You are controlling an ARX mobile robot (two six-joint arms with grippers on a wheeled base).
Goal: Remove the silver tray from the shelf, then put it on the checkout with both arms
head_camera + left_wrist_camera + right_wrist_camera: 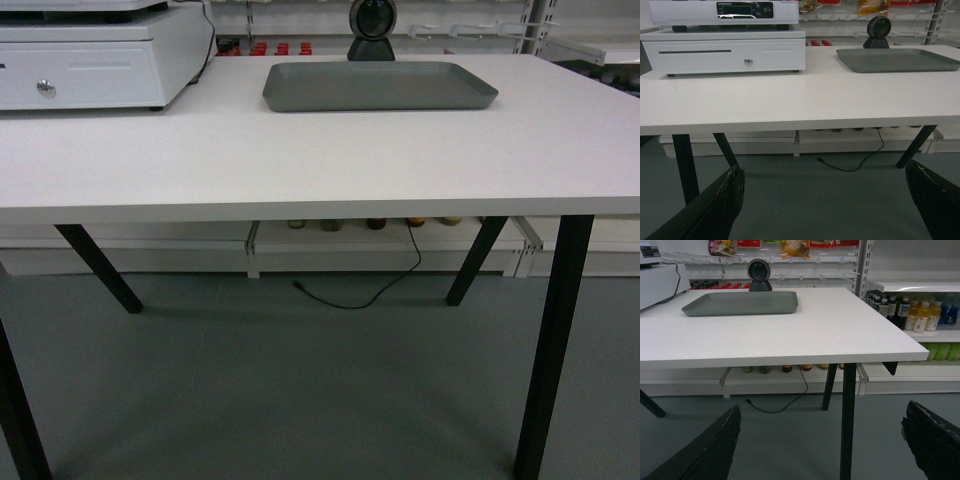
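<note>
One silver tray (380,86) on checkout (300,160); two grippers spread wide.

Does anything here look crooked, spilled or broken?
Nothing stands out. The dull grey-silver metal tray lies flat and empty on the white counter top, beside a white cash drawer. Only a loose black cable trails on the floor beneath.
</note>
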